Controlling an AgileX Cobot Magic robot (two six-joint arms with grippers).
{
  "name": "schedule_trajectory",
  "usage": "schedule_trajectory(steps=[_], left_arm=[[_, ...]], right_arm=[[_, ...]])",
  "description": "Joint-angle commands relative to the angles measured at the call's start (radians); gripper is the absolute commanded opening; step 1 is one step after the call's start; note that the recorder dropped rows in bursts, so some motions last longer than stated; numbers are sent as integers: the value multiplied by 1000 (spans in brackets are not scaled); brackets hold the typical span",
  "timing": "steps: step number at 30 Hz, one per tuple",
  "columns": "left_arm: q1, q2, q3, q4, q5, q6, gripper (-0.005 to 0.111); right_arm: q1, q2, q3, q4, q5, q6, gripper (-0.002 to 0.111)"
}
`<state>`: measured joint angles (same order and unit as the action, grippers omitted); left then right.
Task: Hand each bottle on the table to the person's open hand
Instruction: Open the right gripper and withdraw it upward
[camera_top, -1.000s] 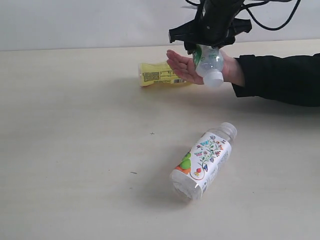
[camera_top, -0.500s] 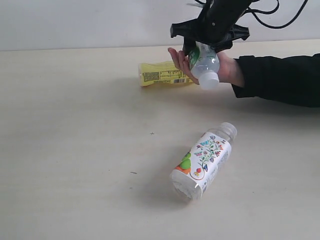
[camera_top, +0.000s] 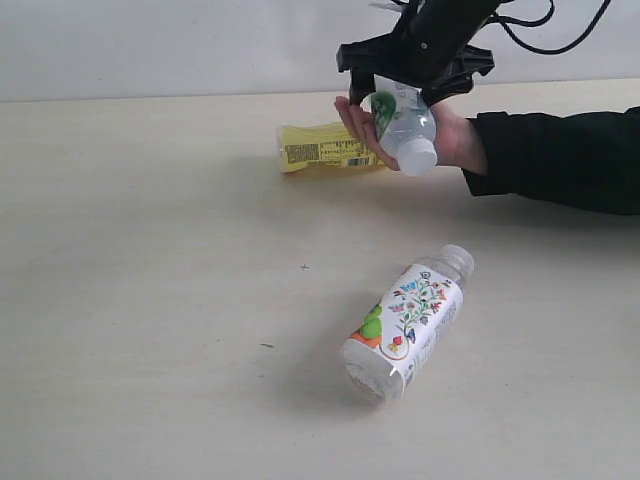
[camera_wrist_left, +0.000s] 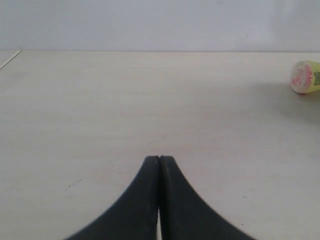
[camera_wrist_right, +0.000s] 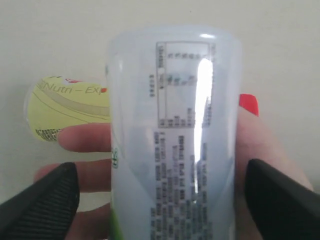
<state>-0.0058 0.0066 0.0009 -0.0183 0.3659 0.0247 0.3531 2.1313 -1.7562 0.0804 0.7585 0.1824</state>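
Note:
The green-white label bottle (camera_top: 400, 120) (camera_wrist_right: 172, 140) lies cap-down in the person's open hand (camera_top: 455, 140), whose fingers (camera_wrist_right: 82, 137) extend behind it. My right gripper (camera_top: 412, 80) (camera_wrist_right: 160, 200) straddles the bottle, open, with a gap between each fingertip and the bottle's sides. Just behind the hand, the yellow bottle (camera_top: 320, 148) (camera_wrist_left: 305, 76) lies on its side. The white floral bottle (camera_top: 410, 320) lies on the table (camera_top: 150, 250) nearer the front. My left gripper (camera_wrist_left: 159, 160) is shut and empty above bare tabletop. The crushed clear bottle is out of view.
The person's black sleeve (camera_top: 560, 160) reaches in from the right edge. A pale wall (camera_top: 150, 45) backs the table's far edge. Black cables (camera_top: 560, 30) hang behind my right arm.
The green-white bottle and my right gripper have shifted slightly left over the palm. The other two bottles have not moved.

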Motion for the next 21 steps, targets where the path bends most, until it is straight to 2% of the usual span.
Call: schedule_trajectory(steps=[1, 10, 16, 18, 21], left_arm=[[-7, -7, -1, 2, -10, -3, 0], [-7, -7, -1, 2, -10, -3, 0], [-7, -7, -1, 2, -10, -3, 0], [-7, -7, -1, 2, -10, -3, 0], [-7, -7, -1, 2, -10, -3, 0]], right_arm=[[-3, -64, -8, -12, -13, -45, 85], [-3, -223, -8, -12, 122, -325, 85], [-3, -297, -8, -12, 220, -364, 83], [-3, -318, -8, -12, 242, -364, 78], [-3, -350, -4, -8, 273, -364, 54]])
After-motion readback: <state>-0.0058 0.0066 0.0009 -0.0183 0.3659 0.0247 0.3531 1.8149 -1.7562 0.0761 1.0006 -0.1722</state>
